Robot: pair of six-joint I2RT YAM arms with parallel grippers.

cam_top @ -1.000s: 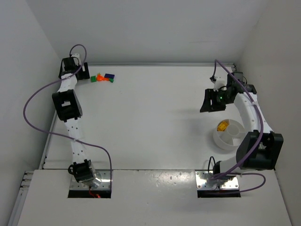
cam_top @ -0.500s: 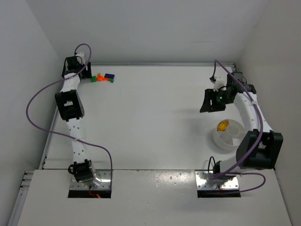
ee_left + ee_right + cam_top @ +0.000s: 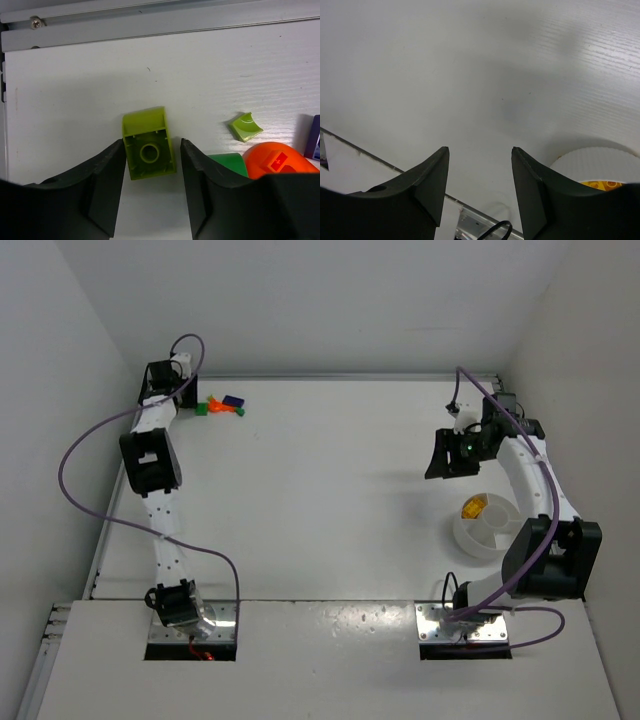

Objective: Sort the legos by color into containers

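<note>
White table point(image 3: 330, 490), enclosed by plain white walls, both arms bolted at the near edge. Round white sectioned dish point(image 3: 460, 537) sits near right, one yellow-orange piece point(image 3: 474, 507) in a far compartment. Right gripper point(image 3: 480, 152) hovers beside the dish, jaws apart, nothing between them. Loose legos are clustered at the far left corner, well apart from the dish, so the left arm is much nearer. Left gripper point(image 3: 151, 147) straddles a lime-green rectangular brick point(image 3: 145, 127) lying hollow side up on the table. Its long axis runs roughly along the fingers, so the jaws bear on its short width. They sit close on both flanks; firm pinch or not, cannot tell. Orange rounded piece point(image 3: 272, 160), green brick point(image 3: 227, 164) and small lime curved chip point(image 3: 245, 126) lie just right. Versus a second ago: left wrist has advanced toward the pile, jaws much narrower; right arm unchanged.
</note>
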